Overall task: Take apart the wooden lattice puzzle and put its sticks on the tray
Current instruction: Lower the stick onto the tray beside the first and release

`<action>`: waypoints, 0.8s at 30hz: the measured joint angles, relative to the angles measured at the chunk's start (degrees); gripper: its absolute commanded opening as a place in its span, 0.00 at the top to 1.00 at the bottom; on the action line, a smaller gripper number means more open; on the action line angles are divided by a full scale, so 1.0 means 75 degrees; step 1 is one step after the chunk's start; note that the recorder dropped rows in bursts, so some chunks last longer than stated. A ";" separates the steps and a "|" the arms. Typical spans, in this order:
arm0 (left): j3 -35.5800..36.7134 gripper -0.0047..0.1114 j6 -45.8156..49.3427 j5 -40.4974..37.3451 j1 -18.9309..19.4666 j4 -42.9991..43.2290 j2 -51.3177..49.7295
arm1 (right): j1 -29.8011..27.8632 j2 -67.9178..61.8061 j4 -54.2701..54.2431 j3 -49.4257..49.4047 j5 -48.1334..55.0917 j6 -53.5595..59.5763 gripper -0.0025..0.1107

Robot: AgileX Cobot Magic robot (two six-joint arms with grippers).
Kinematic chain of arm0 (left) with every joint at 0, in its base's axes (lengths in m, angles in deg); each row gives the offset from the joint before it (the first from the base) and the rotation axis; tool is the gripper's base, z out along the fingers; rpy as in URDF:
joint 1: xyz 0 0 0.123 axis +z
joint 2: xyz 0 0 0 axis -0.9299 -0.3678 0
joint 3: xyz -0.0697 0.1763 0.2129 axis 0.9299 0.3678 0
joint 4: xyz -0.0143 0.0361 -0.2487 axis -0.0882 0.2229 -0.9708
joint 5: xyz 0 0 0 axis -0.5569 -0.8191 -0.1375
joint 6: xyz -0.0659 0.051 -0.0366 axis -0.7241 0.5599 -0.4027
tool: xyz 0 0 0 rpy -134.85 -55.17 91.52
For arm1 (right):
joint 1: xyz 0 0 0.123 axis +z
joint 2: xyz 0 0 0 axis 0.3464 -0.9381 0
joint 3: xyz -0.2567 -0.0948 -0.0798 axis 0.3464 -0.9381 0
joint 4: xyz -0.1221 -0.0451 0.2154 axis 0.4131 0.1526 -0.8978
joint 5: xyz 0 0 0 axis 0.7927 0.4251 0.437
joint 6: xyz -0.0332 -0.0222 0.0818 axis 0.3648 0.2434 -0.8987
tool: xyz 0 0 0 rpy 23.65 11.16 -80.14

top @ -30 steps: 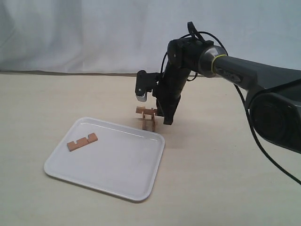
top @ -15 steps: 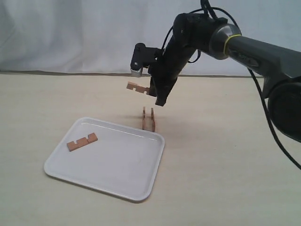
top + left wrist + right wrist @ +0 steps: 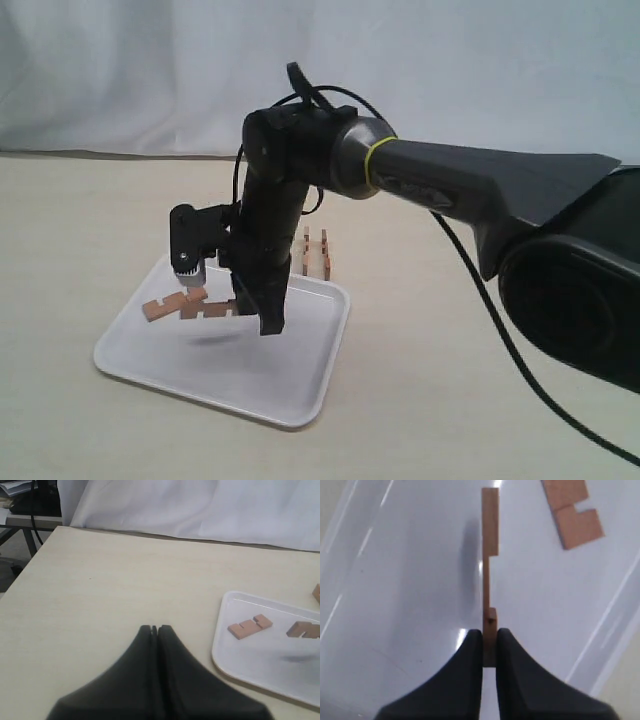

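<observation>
My right gripper (image 3: 262,318) (image 3: 489,632) is shut on a notched reddish-brown stick (image 3: 213,308) (image 3: 490,555), held level a little above the white tray (image 3: 290,390) (image 3: 410,630). Another stick (image 3: 160,306) (image 3: 572,510) (image 3: 249,626) lies flat on the tray's far left part. What is left of the lattice puzzle (image 3: 316,252), two upright sticks side by side, stands on the table just behind the tray's back right corner. The held stick (image 3: 302,629) and the tray (image 3: 235,670) also show in the left wrist view. My left gripper (image 3: 154,628) is shut on nothing, over bare table left of the tray.
A white cloth backdrop (image 3: 150,70) hangs behind the light wooden table (image 3: 460,400). The right arm (image 3: 450,185) reaches across the middle from the right. The table's left edge (image 3: 30,562) shows in the left wrist view.
My right gripper pulled a stick off the puzzle, lifted it, then carried it left and down over the tray. Two upright sticks stay behind on the table.
</observation>
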 measured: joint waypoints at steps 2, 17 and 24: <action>0.0000 0.96 0.0000 0.0000 0.0000 0.0000 0.0000 | 0.0276 -0.0036 0.0000 -0.0033 0.0000 0.0012 0.94; 0.0000 0.96 0.0000 0.0000 0.0000 0.0000 0.0000 | 0.0667 -0.0265 0.0485 -0.0033 -0.1085 -0.0827 0.57; 0.0000 0.96 0.0000 0.0000 0.0000 0.0000 0.0000 | 0.0570 -0.0265 0.0408 0.0004 -0.1499 -0.1461 0.57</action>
